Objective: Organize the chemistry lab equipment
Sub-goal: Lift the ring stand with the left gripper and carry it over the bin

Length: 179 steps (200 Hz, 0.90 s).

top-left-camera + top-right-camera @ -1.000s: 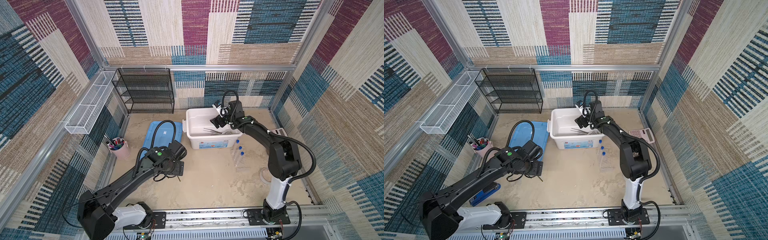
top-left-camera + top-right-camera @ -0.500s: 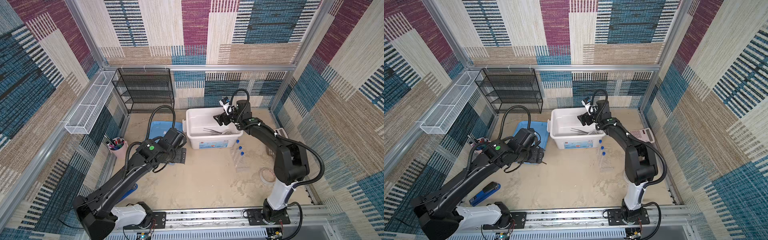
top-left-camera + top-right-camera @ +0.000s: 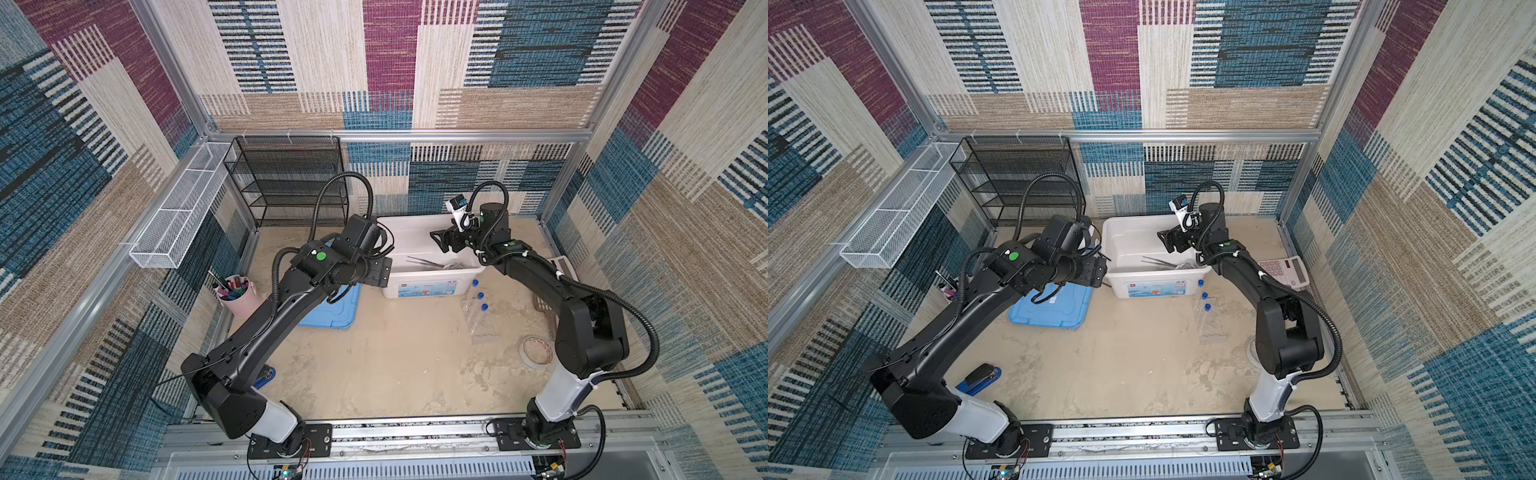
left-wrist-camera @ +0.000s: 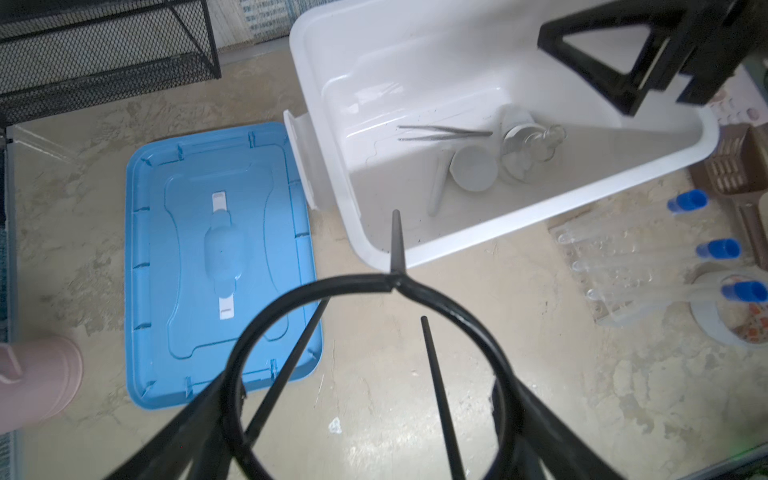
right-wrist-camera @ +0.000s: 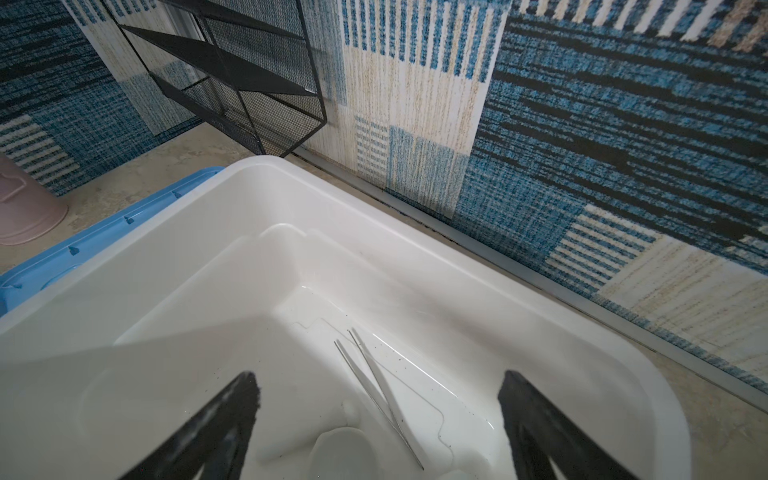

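**Stage: mid-task.** My left claw (image 4: 365, 419) grips the black ring tripod (image 4: 353, 287) by its ring, just left of the white bin (image 3: 415, 287). My right claw (image 5: 378, 378) hangs spread and empty over the bin's right end.

Already binned are the tweezers (image 4: 444, 133), white dishes (image 4: 473, 168), pestle (image 4: 436, 183) and flask (image 4: 536, 145). Not yet binned are the test tubes (image 3: 478, 297) in their clear rack (image 3: 484, 328), near and right of the bin.

Only the left wrist view shows the gripped ring. Only the top views show most of both arms.

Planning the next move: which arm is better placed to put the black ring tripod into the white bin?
Left. The left fingers hold the black ring tripod beside the white bin; the right fingers hang open and empty over the bin.
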Available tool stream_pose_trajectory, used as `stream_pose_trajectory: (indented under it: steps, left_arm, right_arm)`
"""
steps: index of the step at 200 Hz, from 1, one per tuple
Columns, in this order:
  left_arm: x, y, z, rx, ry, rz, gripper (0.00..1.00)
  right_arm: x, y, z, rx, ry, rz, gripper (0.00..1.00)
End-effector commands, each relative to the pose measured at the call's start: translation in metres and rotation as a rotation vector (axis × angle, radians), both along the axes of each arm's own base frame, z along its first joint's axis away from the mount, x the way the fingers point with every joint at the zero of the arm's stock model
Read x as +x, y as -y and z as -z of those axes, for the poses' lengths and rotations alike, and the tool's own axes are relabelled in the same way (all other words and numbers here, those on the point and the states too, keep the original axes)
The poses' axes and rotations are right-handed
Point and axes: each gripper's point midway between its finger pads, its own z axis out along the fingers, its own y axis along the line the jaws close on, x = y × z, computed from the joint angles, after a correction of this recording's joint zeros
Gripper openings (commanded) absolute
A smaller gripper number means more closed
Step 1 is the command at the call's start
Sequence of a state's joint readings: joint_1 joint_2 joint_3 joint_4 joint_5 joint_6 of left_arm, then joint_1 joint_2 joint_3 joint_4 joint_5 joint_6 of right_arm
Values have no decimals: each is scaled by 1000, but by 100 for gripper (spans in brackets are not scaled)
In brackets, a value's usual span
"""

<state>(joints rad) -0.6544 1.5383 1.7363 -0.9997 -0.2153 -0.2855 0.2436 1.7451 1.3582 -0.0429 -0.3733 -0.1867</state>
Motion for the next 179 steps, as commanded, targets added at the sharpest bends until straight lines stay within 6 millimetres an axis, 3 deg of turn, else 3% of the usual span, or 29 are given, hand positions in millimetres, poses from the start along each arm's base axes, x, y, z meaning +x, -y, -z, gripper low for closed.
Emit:
stream_pose_trajectory:
  steps: [1, 62, 106, 179]
  left_arm:
    - [19, 18, -15, -28, 46, 69, 71]
    - [64, 47, -25, -97, 68, 120, 70]
    - [98, 60, -1, -5, 35, 130, 69]
    - [138, 67, 63, 135, -80, 160, 64]
  right_arm:
    - [1, 4, -13, 38, 35, 19, 93]
    - [-5, 12, -10, 45, 26, 34, 93]
    - [-7, 15, -7, 42, 23, 42, 93]
    - [-5, 15, 0, 35, 9, 45, 93]
